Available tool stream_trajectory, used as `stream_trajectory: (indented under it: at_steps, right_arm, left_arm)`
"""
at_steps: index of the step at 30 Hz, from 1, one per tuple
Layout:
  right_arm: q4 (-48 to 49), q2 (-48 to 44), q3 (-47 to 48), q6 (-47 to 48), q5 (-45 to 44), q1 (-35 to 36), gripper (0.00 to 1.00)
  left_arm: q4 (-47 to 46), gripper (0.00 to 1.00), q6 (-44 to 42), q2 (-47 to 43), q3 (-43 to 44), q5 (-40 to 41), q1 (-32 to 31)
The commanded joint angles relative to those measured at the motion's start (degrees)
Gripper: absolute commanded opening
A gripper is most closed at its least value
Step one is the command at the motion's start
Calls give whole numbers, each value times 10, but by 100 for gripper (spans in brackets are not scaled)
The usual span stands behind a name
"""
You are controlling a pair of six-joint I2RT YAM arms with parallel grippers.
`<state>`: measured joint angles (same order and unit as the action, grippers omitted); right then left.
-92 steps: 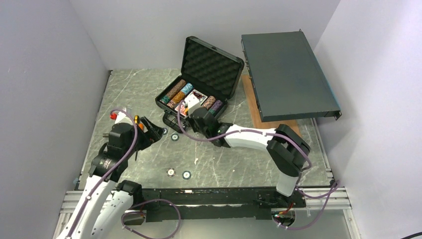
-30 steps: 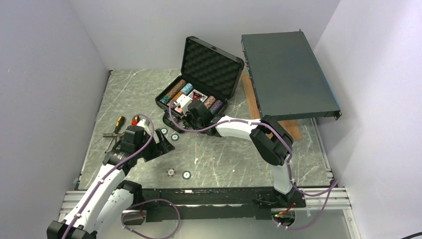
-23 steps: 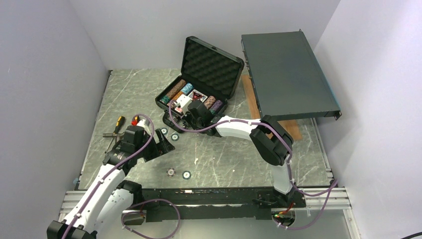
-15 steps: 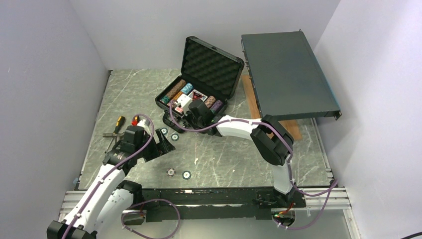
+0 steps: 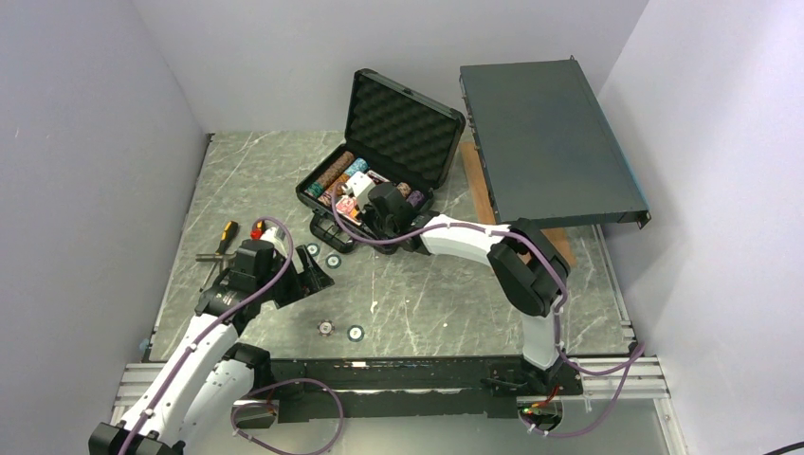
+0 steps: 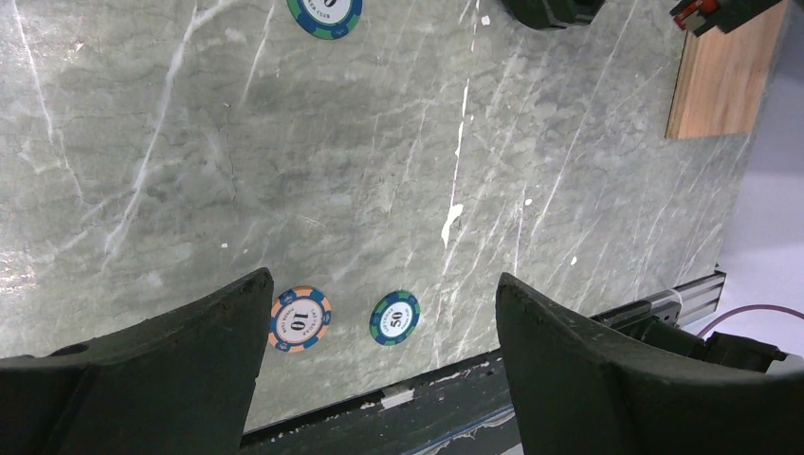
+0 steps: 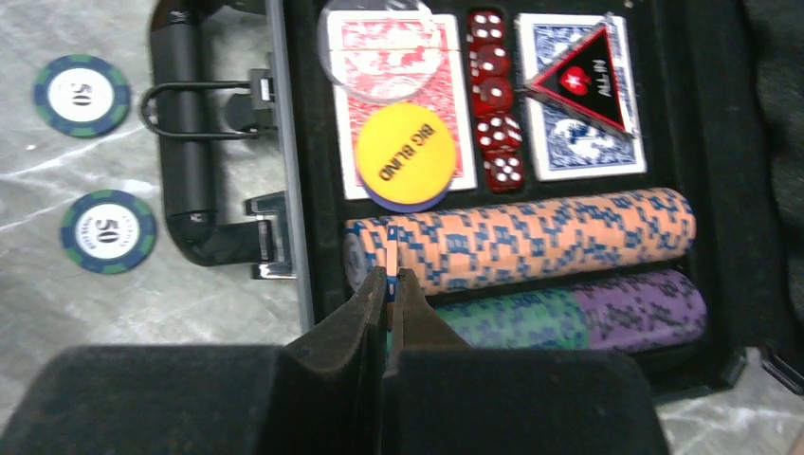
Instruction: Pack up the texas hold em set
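The open case (image 5: 403,128) sits at 12 o'clock on the table (image 5: 436,303). The right claw (image 7: 389,277), pressed together, hovers at the orange chip row (image 7: 531,237). The left claw (image 6: 384,284), spread, frames loose chips (image 6: 300,318) at 6 o'clock.

A large flat dark grey metal box (image 5: 555,133) fills the two o'clock corner of the green marbled table (image 5: 446,303), a wooden board (image 5: 481,194) poking out beneath it. At nine o'clock lies a yellow-handled screwdriver (image 5: 226,232), just beside a red-tipped tool (image 5: 256,228), partly hidden.
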<state>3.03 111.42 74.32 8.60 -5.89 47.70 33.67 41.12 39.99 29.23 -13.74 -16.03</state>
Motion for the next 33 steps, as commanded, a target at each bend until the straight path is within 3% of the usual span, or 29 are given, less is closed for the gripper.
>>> stream_trajectory:
  at_steps: [1, 6, 16, 19, 23, 33]
  right_arm:
    - [7, -28, 0, 21, -55, -20, 0]
    - [0, -20, 7, 16, -31, -20, 0]
    - [-5, -68, 9, 21, -81, 22, 0]
    - [-2, -73, 9, 12, -59, 29, 0]
    - [2, -51, 14, 7, -35, 24, 0]
    - [3, -25, 9, 1, 22, 6, 0]
  left_arm:
    - [-19, 88, -2, 3, -2, -14, 1]
    - [-23, 88, -1, 5, -1, -16, 1]
    - [-37, 88, 1, 22, -7, -21, 1]
    - [-37, 89, 5, 29, -12, -11, 1]
    - [-42, 99, 15, 44, -23, -4, 1]
    - [-49, 96, 14, 81, -39, -17, -5]
